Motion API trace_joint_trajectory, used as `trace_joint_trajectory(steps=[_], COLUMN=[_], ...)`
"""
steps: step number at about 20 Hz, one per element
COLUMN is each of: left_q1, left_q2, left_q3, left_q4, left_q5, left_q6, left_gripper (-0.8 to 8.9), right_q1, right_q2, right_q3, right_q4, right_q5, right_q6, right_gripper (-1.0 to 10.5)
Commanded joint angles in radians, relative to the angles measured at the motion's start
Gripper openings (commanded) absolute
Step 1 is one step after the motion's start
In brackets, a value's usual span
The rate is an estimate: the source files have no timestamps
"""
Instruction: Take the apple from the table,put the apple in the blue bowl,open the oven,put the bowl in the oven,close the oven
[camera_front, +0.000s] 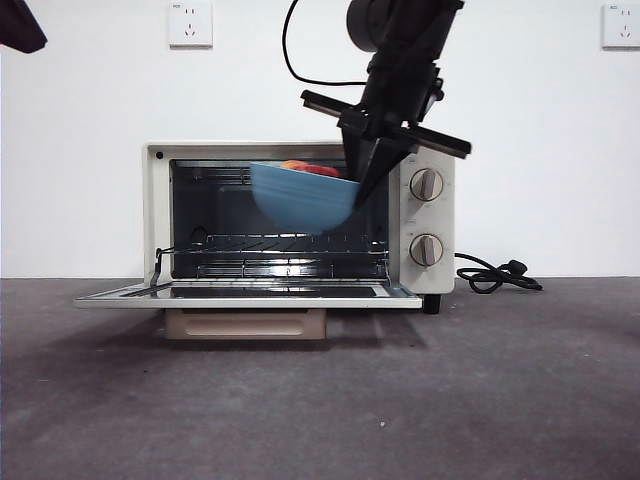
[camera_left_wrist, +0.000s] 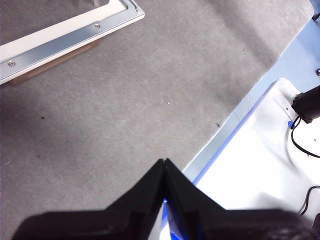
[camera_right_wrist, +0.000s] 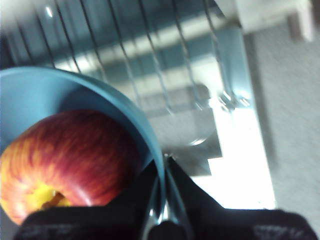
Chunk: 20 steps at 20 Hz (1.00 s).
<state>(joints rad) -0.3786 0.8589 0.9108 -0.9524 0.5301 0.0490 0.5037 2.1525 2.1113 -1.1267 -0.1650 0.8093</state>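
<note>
My right gripper is pinched tight on the rim of the bowl, one jaw inside the wall and one outside, with only the thin blue edge between them. I hold the bowl in the air just in front of the mouth of the oven, tilted, its base just above the wire rack and, as far as I can tell through the blur, not touching it. The apple sits in the bowl against the wall nearest my jaws; from the front only its red top shows over the rim. The oven door lies fully open and flat, just above the table. My arm comes down from above, to the left of the oven's two knobs. My left gripper waits well apart over bare table, its jaws pressed together on nothing, near a corner of the open door.
</note>
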Motion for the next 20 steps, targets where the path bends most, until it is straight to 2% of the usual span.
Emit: trace_joint_trajectory(steps=[1, 4, 8, 13, 20], left_q1=[0.000, 0.000, 0.000, 0.000, 0.000], left_q2=[-0.004, -0.004, -0.004, -0.006, -0.011], left_q3=[0.000, 0.000, 0.000, 0.000, 0.000], left_q4=[0.002, 0.002, -0.005, -0.014, -0.035], left_q5=[0.001, 0.001, 0.001, 0.001, 0.001], left_q6=[0.011, 0.011, 0.011, 0.011, 0.019], left_gripper=[-0.05, -0.05, -0.05, -0.05, -0.05], right_q1=[0.001, 0.001, -0.002, -0.020, -0.020], right_q2=[0.055, 0.108, 0.119, 0.119, 0.119], right_q3=[0.074, 0.133, 0.134, 0.134, 0.134], right_q4=[-0.008, -0.033, -0.055, -0.103, -0.060], right_q5=[-0.021, -0.017, 0.051, 0.093, 0.156], right_q6=[0.072, 0.128, 0.195, 0.268, 0.377], right_gripper=[-0.1, -0.1, -0.1, -0.1, -0.1])
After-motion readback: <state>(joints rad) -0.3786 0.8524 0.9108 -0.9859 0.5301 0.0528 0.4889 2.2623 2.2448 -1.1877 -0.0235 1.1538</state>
